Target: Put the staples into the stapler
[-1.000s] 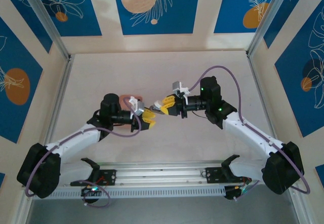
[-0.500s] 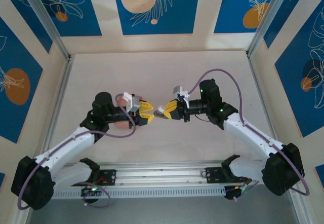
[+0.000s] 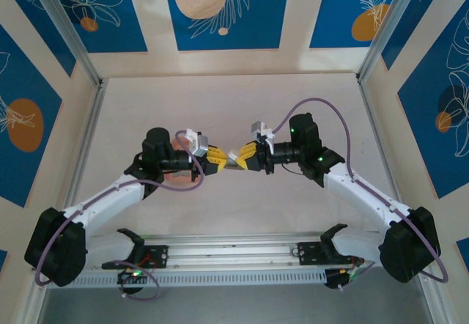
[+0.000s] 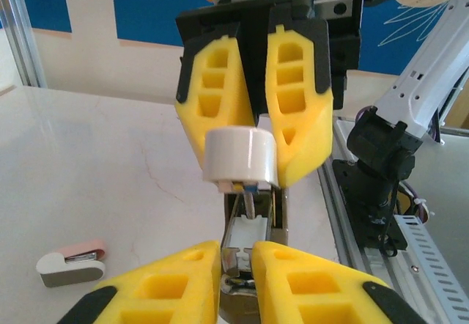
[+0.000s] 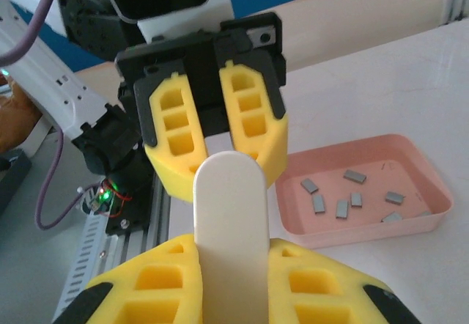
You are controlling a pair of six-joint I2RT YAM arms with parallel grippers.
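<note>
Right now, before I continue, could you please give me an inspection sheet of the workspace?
Surface: pale table, faintly veined.
Job's things: stapler held between both grippers; staples loose in the pink tray.
Clutter: small pink-and-white thing lying on the table; cannot tell what it is.
Grippers: left gripper shut on the stapler's metal end; right gripper shut on its white end.
Cables: a purple cable loops along each arm.
Surroundings: blue patterned wall panels; metal rail at the near edge.

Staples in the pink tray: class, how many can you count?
7 staples in the tray: four clustered left of centre, one toward the back, two at right. The near wall may hide others.
</note>
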